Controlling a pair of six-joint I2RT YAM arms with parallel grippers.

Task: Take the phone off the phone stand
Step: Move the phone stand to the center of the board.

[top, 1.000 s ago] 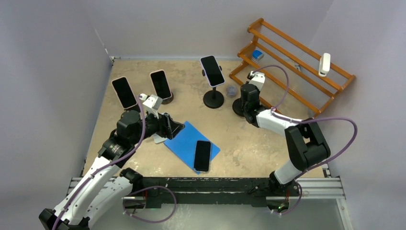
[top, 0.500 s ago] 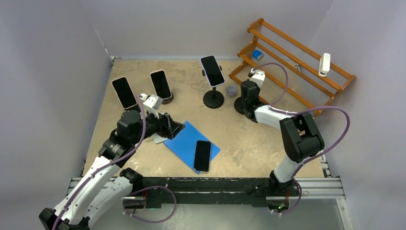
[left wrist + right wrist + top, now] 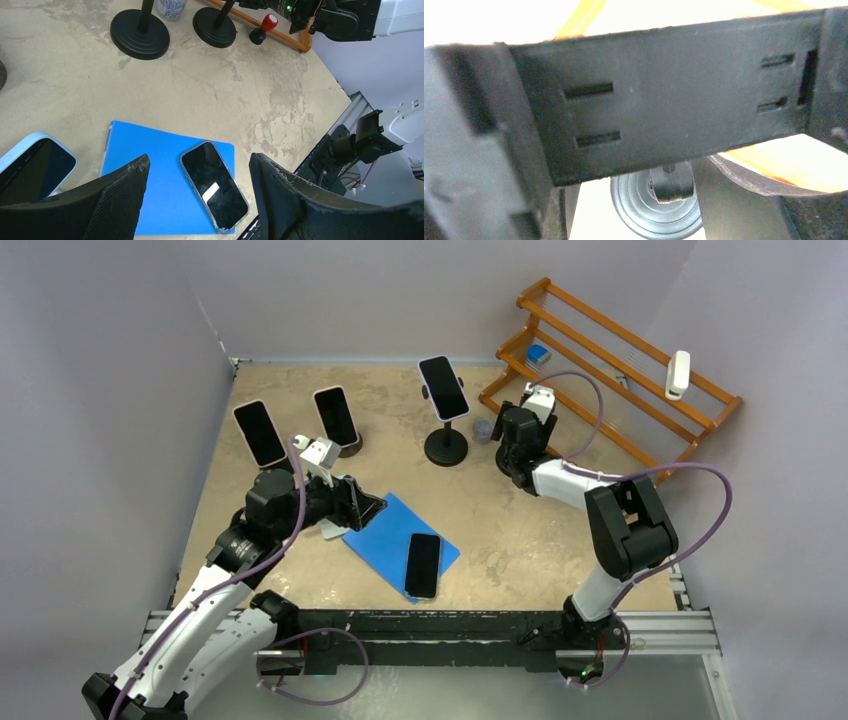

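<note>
1 risk stands out: your right gripper (image 3: 512, 428) sits hard against the empty black slotted plate (image 3: 674, 95) of a tall round-based stand, and I cannot tell whether it grips the plate or stands clear. Draw back crooked and a finger may snag, tipping that stand into the loaded tall stand (image 3: 446, 447) near it or the clear cup of paper clips (image 3: 170, 7). Your left gripper (image 3: 197, 167) hangs spread wide and empty by the blue rectangular mat (image 3: 385, 530). Count 5 phones: 1 black phone (image 3: 422, 565) flat on the mat, off any stand; 1 pale-cased phone (image 3: 30, 170) just beside the mat; 3 propped at the far side, left phone (image 3: 260, 433), middle phone (image 3: 336, 416), tall-stand phone (image 3: 443, 387). Tall stands: 2.
</note>
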